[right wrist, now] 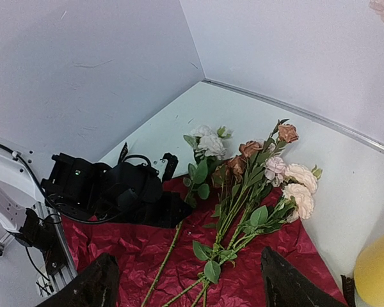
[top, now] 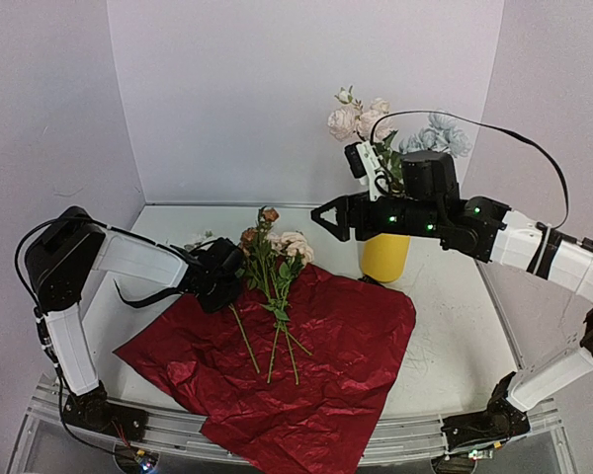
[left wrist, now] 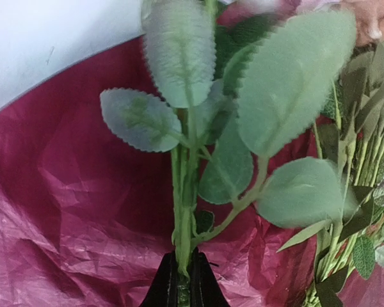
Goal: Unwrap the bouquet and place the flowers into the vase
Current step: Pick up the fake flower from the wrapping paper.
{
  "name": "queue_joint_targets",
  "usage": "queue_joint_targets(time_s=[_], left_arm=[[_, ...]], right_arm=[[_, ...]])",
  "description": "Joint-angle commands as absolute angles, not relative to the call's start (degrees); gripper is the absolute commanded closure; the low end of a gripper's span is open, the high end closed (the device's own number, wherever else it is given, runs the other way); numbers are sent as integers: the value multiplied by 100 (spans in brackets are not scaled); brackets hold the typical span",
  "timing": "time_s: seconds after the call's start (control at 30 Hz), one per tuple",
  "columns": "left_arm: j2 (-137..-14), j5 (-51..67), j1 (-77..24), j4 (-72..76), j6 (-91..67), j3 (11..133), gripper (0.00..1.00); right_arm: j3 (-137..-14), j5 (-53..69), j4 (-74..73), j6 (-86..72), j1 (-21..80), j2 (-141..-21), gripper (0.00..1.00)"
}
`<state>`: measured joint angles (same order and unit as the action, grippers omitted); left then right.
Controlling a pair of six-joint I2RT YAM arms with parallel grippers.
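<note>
My left tool (left wrist: 182, 284) is clamped on one stem (left wrist: 182, 192) running straight out from it, well left of the vase (top: 385, 259); right tool (right wrist: 189, 288), apart, hangs nearer.

Soft even light, faint sheen on red paper (top: 348, 380) (the flowers (left wrist: 288, 83) blurry in left-wrist view, perhaps motion)

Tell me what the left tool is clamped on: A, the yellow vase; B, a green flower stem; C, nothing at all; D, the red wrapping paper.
B: the left wrist view shows the left tool shut on a green stem, with the red paper lying behind it.
</note>
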<state>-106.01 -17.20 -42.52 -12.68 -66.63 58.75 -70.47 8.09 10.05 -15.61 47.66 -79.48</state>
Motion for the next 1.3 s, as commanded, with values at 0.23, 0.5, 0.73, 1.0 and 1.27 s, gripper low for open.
queue_joint_targets(time_s=[0.23, 0.5, 0.73, 1.0, 1.27], left_arm=[[-8654, -2839, -4237, -1753, -5475, 6199, 100], [-7307, -2841, -4235, -1511, -4687, 6131, 100], [-6154, -1207, -4243, 409, -3850, 5349, 100], [-5991, 850, -4260, 972, -3267, 5353, 99], [-6205, 1653, -4560, 1119, -2963, 5552, 96]], right_arm=[[-7089, 846, 1339, -1755, 4789, -7944, 20], [-7473, 1531, 1868, -2412, 4790, -8277, 19], [-8088, 2247, 2214, -3039, 4788, -8789, 18], [-8594, 2767, 2540, -3509, 4896, -9195, 21], [-8945, 2806, 2669, -3607, 5142, -9456, 36]])
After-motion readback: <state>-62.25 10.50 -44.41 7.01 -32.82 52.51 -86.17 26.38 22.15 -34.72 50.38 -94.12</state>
